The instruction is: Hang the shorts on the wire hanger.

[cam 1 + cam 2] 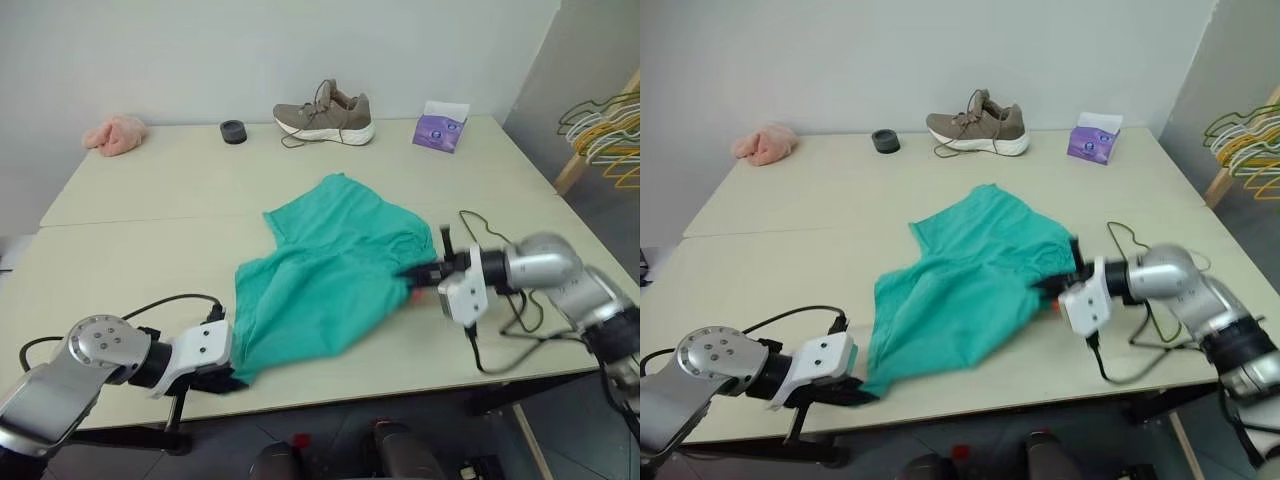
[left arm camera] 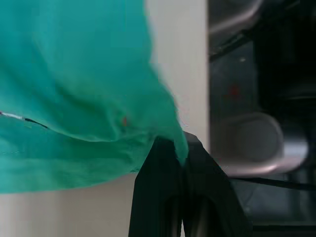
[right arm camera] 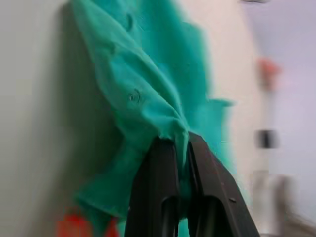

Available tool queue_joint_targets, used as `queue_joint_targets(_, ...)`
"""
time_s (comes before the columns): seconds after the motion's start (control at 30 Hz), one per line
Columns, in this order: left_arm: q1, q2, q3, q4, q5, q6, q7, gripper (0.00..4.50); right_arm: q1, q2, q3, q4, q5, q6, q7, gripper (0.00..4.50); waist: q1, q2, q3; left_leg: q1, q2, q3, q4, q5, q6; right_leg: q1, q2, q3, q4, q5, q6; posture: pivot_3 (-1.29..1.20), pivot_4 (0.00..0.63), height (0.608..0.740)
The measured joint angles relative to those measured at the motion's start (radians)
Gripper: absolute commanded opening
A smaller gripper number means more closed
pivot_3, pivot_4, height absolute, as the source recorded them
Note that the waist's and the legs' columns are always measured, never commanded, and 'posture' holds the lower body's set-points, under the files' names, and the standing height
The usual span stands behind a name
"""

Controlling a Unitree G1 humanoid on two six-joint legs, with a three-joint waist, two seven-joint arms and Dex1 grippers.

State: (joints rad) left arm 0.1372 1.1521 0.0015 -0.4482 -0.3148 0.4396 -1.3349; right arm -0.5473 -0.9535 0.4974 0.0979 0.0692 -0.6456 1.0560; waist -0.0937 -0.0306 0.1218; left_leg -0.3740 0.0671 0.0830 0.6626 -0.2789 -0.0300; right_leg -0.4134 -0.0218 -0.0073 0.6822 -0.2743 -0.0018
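At the far left corner of the counter [image 1: 150,190] I see a small pink cloth [image 1: 116,133], and just right of it along the back edge a little black round object [image 1: 233,131]. Near the front left edge, my left gripper [image 1: 852,392] has its fingers [image 2: 163,192] pressed together on the lower left corner of the shorts [image 1: 330,270]; in the left wrist view the teal fabric is pinched between the two black pads right at the counter's front edge.

The shorts lie spread across the middle of the counter, running from that front left corner up and rightward, with one flatter part reaching toward the back and the cloth bunched and creased in between. Behind them, against the wall, a taupe shoe [image 1: 326,113] with a white sole stands, well apart from the fabric.

On the right side of the shorts, my right gripper [image 1: 418,274] clamps a gathered fold of the teal fabric; the right wrist view shows its fingers [image 3: 158,197] narrow, with the cloth drawn up into a peak between them and a blurred spot of orange beside. A thin dark cable [image 1: 500,330] loops on the counter beside that arm; I cannot tell whether any of that dark line is the wire hanger. At the back right corner sits a purple tissue box [image 1: 441,127], and beyond the counter's right edge several light-coloured hangers [image 1: 605,125] hang on a wooden rack.
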Motion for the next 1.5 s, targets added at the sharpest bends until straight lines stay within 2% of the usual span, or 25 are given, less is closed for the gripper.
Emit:
queue_joint_targets(0.1,0.117,0.069,0.014,-0.031,-0.018,-0.037,-0.084,0.04,0.146,-0.125,-0.005,-0.137,0.039,0.134,0.108,0.00,0.005,0.001,0.001,0.006,0.000,0.001,-0.001,0.000,0.000,0.004,0.000,0.000,0.000,-0.002,-0.002,-0.12,0.106,0.740)
queue_joint_targets(0.17,0.156,0.073,0.014,-0.027,-0.018,-0.073,-0.115,0.04,0.208,-0.159,-0.007,-0.167,0.032,0.202,0.153,0.00,0.006,0.001,0.001,0.010,-0.002,0.001,-0.001,0.000,0.000,0.007,0.001,0.000,0.000,-0.005,0.000,-0.13,0.105,0.740)
queue_joint_targets(0.33,0.168,0.074,0.007,0.002,-0.004,-0.145,-0.139,0.04,0.258,-0.166,-0.044,-0.257,0.033,0.307,0.187,0.00,0.007,0.001,0.001,0.012,-0.001,-0.001,0.000,0.000,0.000,0.007,0.004,-0.002,0.002,-0.002,-0.005,-0.14,0.104,0.740)
queue_joint_targets(0.57,0.171,0.069,-0.006,0.028,0.005,-0.186,-0.142,0.04,0.285,-0.121,-0.074,-0.296,-0.001,0.392,0.182,0.00,0.007,0.000,0.001,0.011,-0.002,0.000,-0.001,0.000,0.000,0.007,0.004,0.000,0.001,-0.002,-0.003,-0.14,0.102,0.740)
queue_joint_targets(0.67,0.171,0.066,-0.016,0.026,-0.014,-0.156,-0.142,0.62,0.283,-0.104,-0.088,-0.301,-0.006,0.419,0.187,0.87,0.007,0.000,0.001,0.010,-0.002,0.000,-0.001,0.000,0.000,0.006,0.004,0.000,0.000,-0.003,-0.002,-0.14,0.101,0.740)
queue_joint_targets(1.0,0.145,0.042,0.007,0.007,-0.180,-0.009,-0.138,3.63,0.293,-0.112,-0.167,-0.452,0.153,0.658,0.284,4.26,0.009,0.000,0.001,0.010,-0.002,-0.001,-0.001,0.000,0.000,0.007,0.004,-0.001,0.000,-0.003,-0.002,-0.13,0.096,0.740)
queue_joint_targets(1.03,0.134,0.035,0.009,0.007,-0.196,0.005,-0.134,3.99,0.296,-0.114,-0.180,-0.467,0.185,0.701,0.288,4.50,0.009,0.000,0.001,0.010,-0.002,-0.001,-0.001,0.000,0.000,0.007,0.004,-0.001,0.000,-0.003,-0.002,-0.13,0.096,0.740)
queue_joint_targets(1.07,0.113,0.014,0.016,0.008,-0.218,0.026,-0.122,4.25,0.300,-0.111,-0.206,-0.488,0.245,0.774,0.283,4.50,0.010,0.000,0.001,0.010,-0.002,-0.001,-0.001,0.000,0.000,0.007,0.004,-0.001,0.000,-0.003,-0.001,-0.13,0.096,0.740)
queue_joint_targets(1.1,0.089,-0.005,0.026,0.007,-0.241,0.044,-0.107,4.49,0.299,-0.103,-0.237,-0.506,0.301,0.840,0.270,4.50,0.010,-0.001,0.001,0.010,-0.002,-0.001,0.000,0.000,0.000,0.007,0.004,-0.001,0.000,-0.003,-0.001,-0.13,0.096,0.740)
queue_joint_targets(1.17,0.048,-0.041,0.039,0.008,-0.271,0.070,-0.072,4.49,0.290,-0.086,-0.289,-0.527,0.388,0.943,0.237,4.50,0.010,-0.002,0.000,0.010,-0.002,-0.001,0.000,0.000,0.000,0.007,0.004,0.000,0.000,-0.003,-0.001,-0.12,0.096,0.740)
queue_joint_targets(1.27,-0.040,-0.148,0.055,0.005,-0.327,0.110,0.023,4.49,0.268,-0.007,-0.398,-0.494,0.466,1.088,0.104,4.50,0.010,-0.003,0.000,0.010,-0.002,-0.001,0.000,0.000,0.000,0.008,0.004,0.000,0.000,-0.002,0.000,-0.13,0.096,0.740)
queue_joint_targets(1.37,-0.122,-0.237,0.071,-0.030,-0.370,0.129,0.124,4.49,0.251,0.088,-0.517,-0.368,0.447,1.160,-0.110,4.50,0.010,-0.007,-0.002,0.009,-0.003,0.000,0.001,0.000,0.000,0.008,0.003,0.002,0.000,-0.001,0.000,-0.14,0.097,0.740)
queue_joint_targets(1.5,-0.244,-0.266,0.075,-0.029,-0.397,0.168,0.183,4.49,0.245,0.201,-0.646,-0.216,0.349,1.210,-0.412,4.50,0.012,-0.007,-0.002,0.008,-0.004,0.000,0.000,0.000,0.000,0.007,0.004,0.002,-0.001,-0.001,-0.001,-0.16,0.101,0.740)
